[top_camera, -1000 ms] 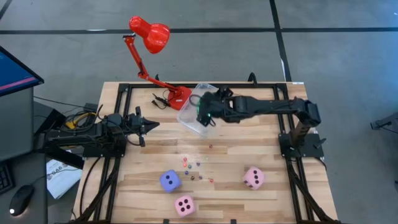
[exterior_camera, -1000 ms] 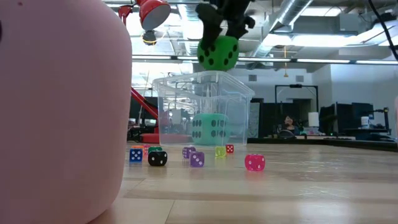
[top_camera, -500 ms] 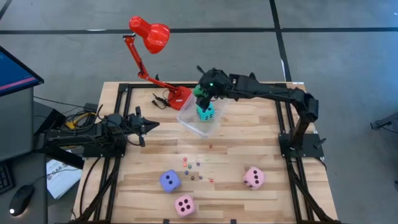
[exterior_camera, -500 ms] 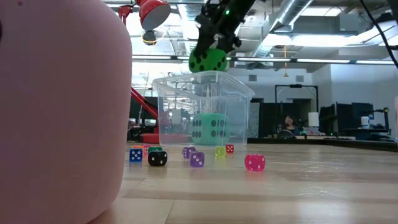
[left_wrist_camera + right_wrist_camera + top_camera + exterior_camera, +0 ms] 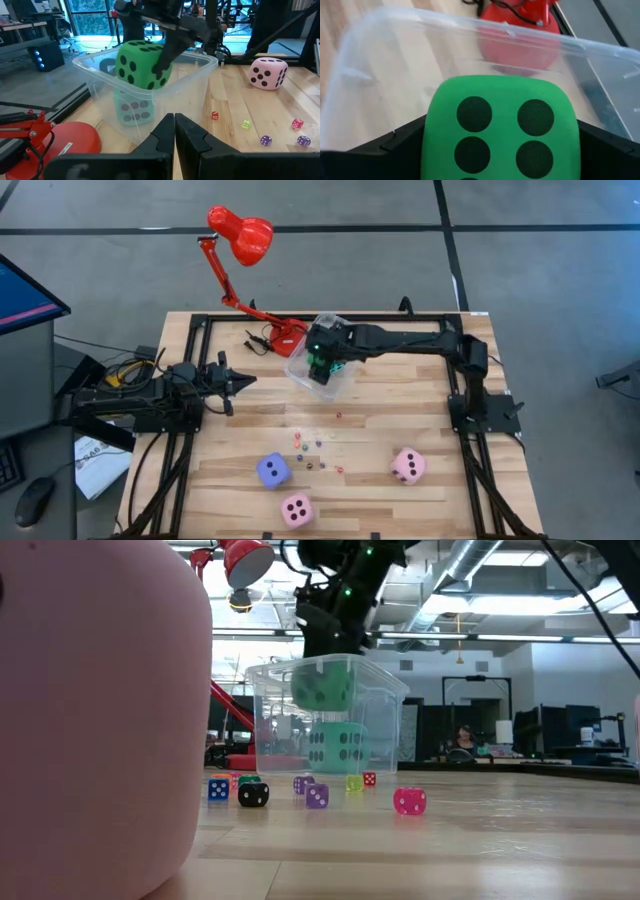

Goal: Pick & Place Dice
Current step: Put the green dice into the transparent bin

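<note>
My right gripper point(image 5: 321, 357) reaches down into the clear plastic tub point(image 5: 300, 371) at the table's far middle, shut on the green die point(image 5: 322, 685). That die hangs partly below the tub's rim, just above the cyan die point(image 5: 336, 747) on the tub's floor. Two pink dice point(image 5: 407, 465) point(image 5: 296, 509) and a purple-blue die point(image 5: 273, 470) rest on the near part of the table. Tiny coloured dice point(image 5: 315, 448) lie scattered between them and the tub. At the table's left edge, my left gripper point(image 5: 245, 382) is shut and holds nothing. My right gripper pinches the green die between its two fingers, one on each of two opposite sides point(image 5: 427, 145). The fingers point(image 5: 167, 50) come from above, slanting down into the tub. The die hangs clear inside the tub's walls, its six-pip face toward the wrist camera.
A red desk lamp point(image 5: 243, 240) stands with its base point(image 5: 285, 335) just left of the tub at the far edge. Black frame rails run along the table's left and right sides. Bare wood lies between the tub and the scattered dice.
My right gripper has gone down with the green die, from above the tub's rim to inside the tub, shifting a little toward the table's left. It stays shut on the die. The other dice have kept still.
</note>
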Robot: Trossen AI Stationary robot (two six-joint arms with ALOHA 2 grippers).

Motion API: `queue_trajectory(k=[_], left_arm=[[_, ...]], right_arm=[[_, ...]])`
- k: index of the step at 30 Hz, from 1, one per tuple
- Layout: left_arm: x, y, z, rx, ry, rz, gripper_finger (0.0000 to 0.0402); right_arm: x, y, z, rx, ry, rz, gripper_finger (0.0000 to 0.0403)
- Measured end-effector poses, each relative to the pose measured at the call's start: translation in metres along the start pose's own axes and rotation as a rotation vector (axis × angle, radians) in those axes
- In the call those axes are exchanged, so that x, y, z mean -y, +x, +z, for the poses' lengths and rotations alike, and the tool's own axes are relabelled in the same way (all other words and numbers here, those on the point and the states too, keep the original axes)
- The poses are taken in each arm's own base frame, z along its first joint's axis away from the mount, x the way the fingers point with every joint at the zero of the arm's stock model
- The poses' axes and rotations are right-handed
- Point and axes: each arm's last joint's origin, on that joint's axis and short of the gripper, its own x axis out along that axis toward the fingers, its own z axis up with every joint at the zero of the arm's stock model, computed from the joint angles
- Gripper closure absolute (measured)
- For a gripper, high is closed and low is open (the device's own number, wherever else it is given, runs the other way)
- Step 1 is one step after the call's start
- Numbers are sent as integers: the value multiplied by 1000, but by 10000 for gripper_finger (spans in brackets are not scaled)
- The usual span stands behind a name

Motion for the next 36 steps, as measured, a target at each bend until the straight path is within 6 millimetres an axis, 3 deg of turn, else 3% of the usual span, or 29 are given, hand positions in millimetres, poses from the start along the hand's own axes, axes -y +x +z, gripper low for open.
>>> queue_trajectory(k=[21, 29, 33, 36], left_arm=[[0, 0, 0, 0, 0, 1, 401], [0, 0, 0, 0, 0, 0, 401], [0, 0, 0, 0, 0, 0, 401], [0, 0, 0, 0, 0, 0, 401]], right_arm=[[-31, -12, 3, 82, -120, 51, 5], [-28, -11, 3, 80, -75, 27, 3], [-16, -8, 7, 119, 156, -94, 3], [-10, -5, 2, 38, 75, 18, 3]])
